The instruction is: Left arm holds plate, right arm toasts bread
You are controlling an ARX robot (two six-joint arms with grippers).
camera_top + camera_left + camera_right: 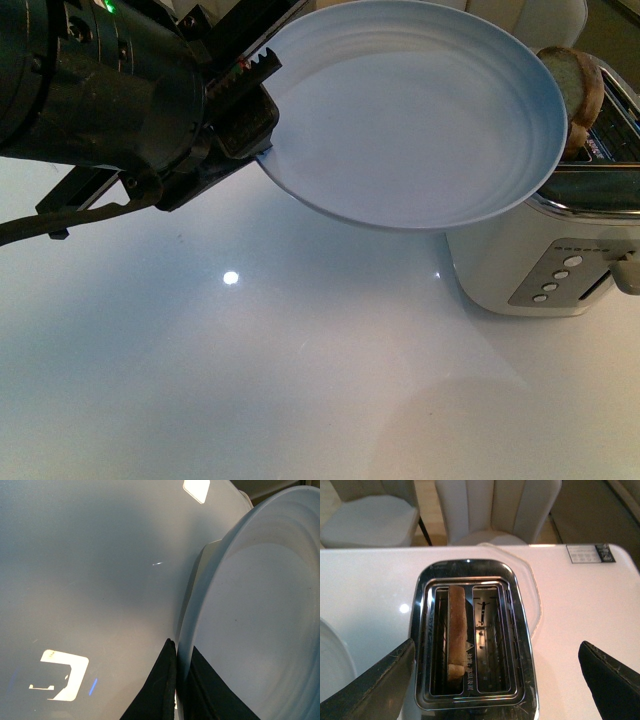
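The black left hand [258, 105] pinches the rim of the round pale blue plate [400, 110], which is stiff and likely slippery. Below the spread right hand [497, 644], the brown bread slice [456, 630] stands in a chrome toaster [522, 645] slot. It looks light and crumbly, so grip its upper crust.

The round pale blue-white plate [420, 110] looks smooth and glazed. The white table top [250, 380] is glossy and mirrors lamps. The cream toaster [470, 569] has a polished metal top. The brown bread slice [456, 630] looks rough and matt.

Bkgd: glossy white surface [250, 400] w/ light glare spot [231, 277]; pale ribbed chair [495, 510] & grey chair [370, 517] behind; tan floor [425, 492].
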